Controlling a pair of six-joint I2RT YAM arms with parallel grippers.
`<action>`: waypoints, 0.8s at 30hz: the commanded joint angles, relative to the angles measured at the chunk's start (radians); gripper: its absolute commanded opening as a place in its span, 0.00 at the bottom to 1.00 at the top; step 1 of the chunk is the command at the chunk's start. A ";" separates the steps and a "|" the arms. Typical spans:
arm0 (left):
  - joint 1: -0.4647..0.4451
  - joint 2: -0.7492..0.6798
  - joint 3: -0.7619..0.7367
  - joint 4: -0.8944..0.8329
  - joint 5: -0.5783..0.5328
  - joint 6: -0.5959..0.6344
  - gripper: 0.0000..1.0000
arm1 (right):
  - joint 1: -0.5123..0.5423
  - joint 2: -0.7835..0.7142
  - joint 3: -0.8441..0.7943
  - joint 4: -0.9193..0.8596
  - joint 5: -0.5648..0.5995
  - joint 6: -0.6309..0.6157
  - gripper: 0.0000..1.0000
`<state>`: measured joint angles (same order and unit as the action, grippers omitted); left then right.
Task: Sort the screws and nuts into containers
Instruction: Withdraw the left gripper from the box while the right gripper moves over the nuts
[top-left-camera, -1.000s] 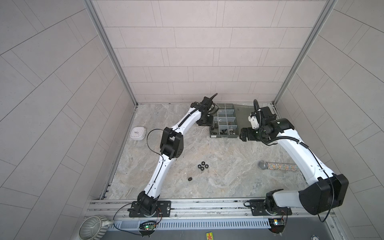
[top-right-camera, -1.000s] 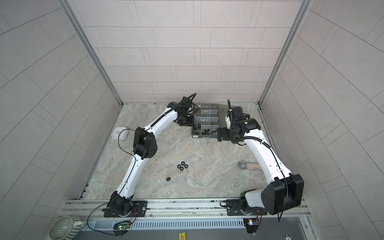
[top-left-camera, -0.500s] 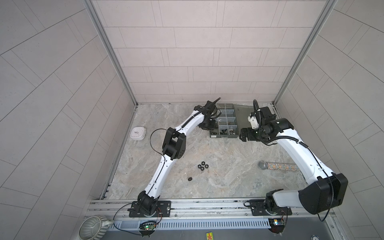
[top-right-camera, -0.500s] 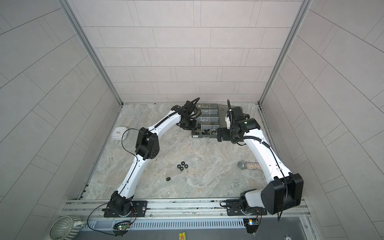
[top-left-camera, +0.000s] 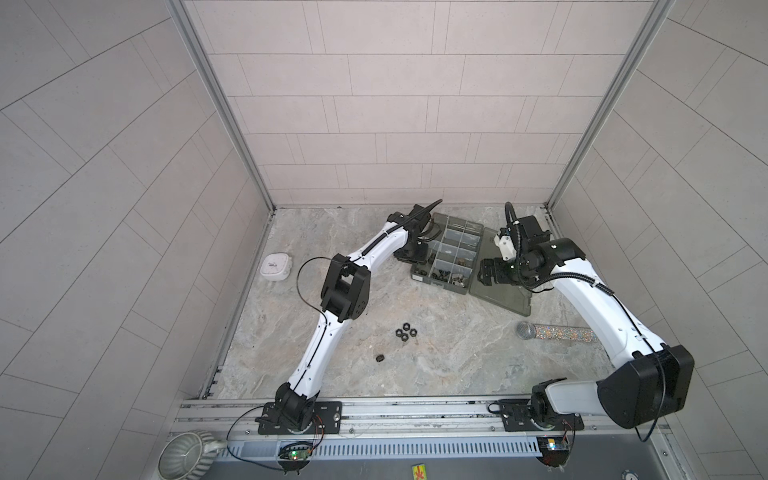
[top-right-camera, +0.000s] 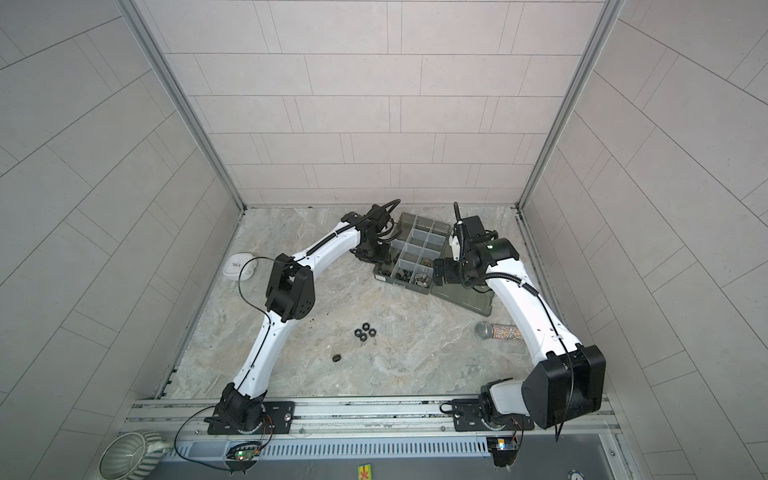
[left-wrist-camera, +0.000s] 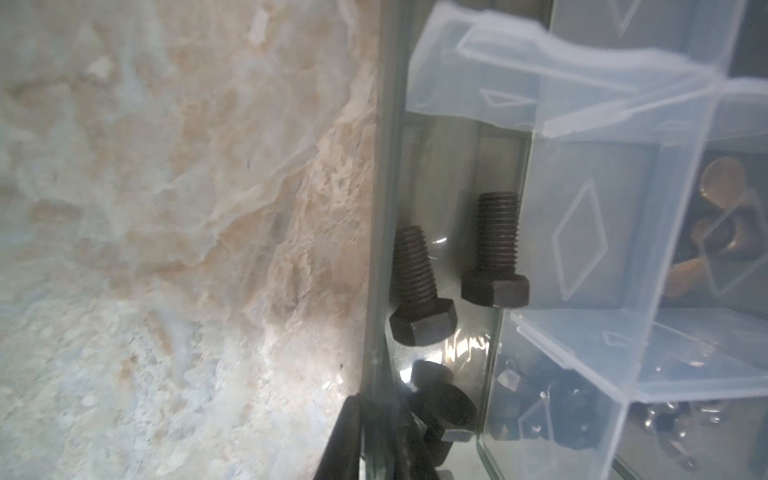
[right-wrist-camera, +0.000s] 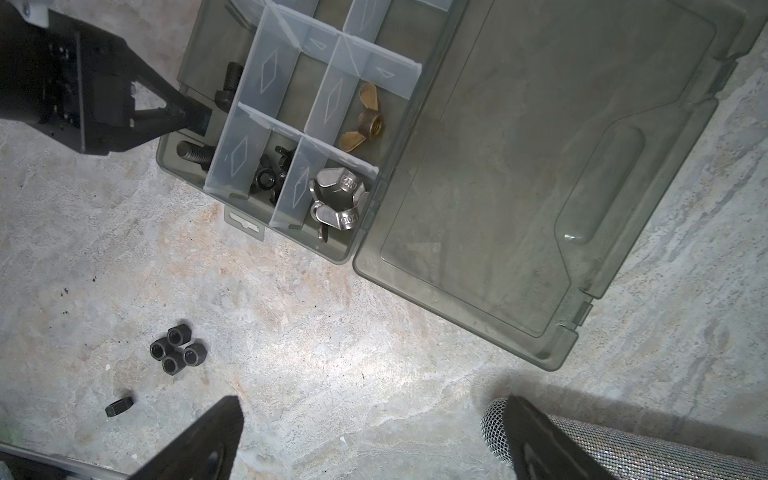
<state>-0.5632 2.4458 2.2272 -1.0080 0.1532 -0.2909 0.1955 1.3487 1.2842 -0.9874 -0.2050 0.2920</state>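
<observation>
Closing within the last second, left gripper (right-wrist-camera: 195, 118) stood shut at organizer box (right-wrist-camera: 353, 249) edge, over the screws (left-wrist-camera: 419, 286) compartment; five nuts (right-wrist-camera: 178, 351) remained outside; right gripper (right-wrist-camera: 374, 440) wide, empty.

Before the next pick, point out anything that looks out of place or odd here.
A glittery microphone lies on the table near the organizer box, unrelated to sorting. Four black hex nuts sit clustered loose on the table, with one more nut apart from them. The left gripper is shut astride the box's wall, which looks odd.
</observation>
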 joint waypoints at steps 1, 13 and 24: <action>0.012 -0.080 -0.147 -0.078 -0.036 0.004 0.00 | -0.002 -0.009 -0.011 0.009 -0.011 0.007 0.99; -0.004 -0.331 -0.577 0.112 0.031 -0.124 0.00 | 0.078 -0.027 -0.045 -0.011 0.008 0.045 0.99; -0.103 -0.430 -0.706 0.161 0.039 -0.189 0.03 | 0.218 -0.136 -0.137 -0.051 0.118 0.044 0.95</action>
<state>-0.6315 2.0502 1.5753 -0.8146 0.1249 -0.4610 0.3912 1.2518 1.1637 -0.9997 -0.1440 0.3271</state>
